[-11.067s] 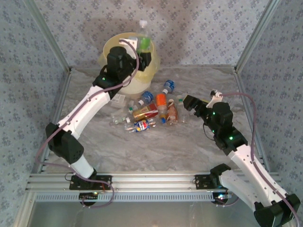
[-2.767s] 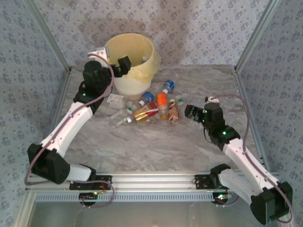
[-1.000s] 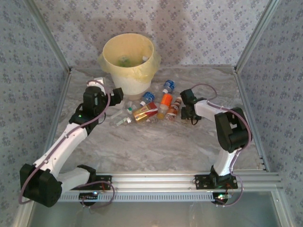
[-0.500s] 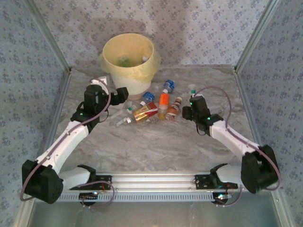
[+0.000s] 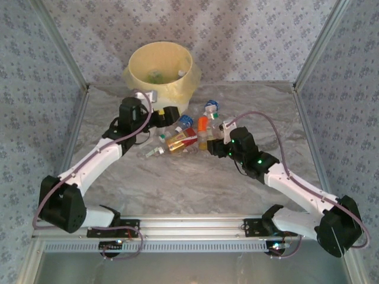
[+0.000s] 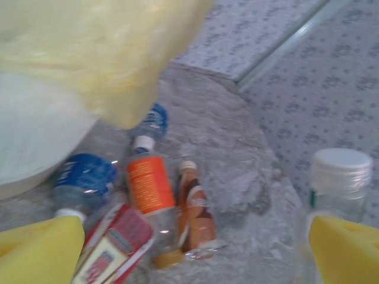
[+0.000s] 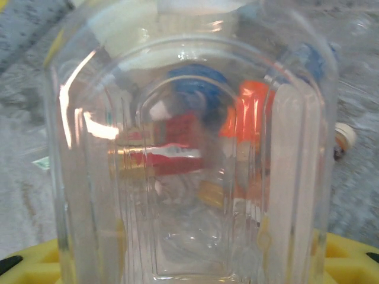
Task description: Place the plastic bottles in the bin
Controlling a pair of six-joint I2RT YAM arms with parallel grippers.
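Left gripper (image 5: 172,116) wide apart (near bin (image 5: 183,87)), right gripper (image 5: 218,145) clamped on clear bottle (image 7: 189,165)

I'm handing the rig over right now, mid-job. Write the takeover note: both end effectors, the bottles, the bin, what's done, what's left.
Left end effector: open and empty, at the bottle pile next to the bin.
Right end effector: shut on a clear bottle with a white cap, at the pile's right edge.
Done: a few binned bottles show inside the liner.
Left: bin the held bottle, then clear the pile on the table one at a time.
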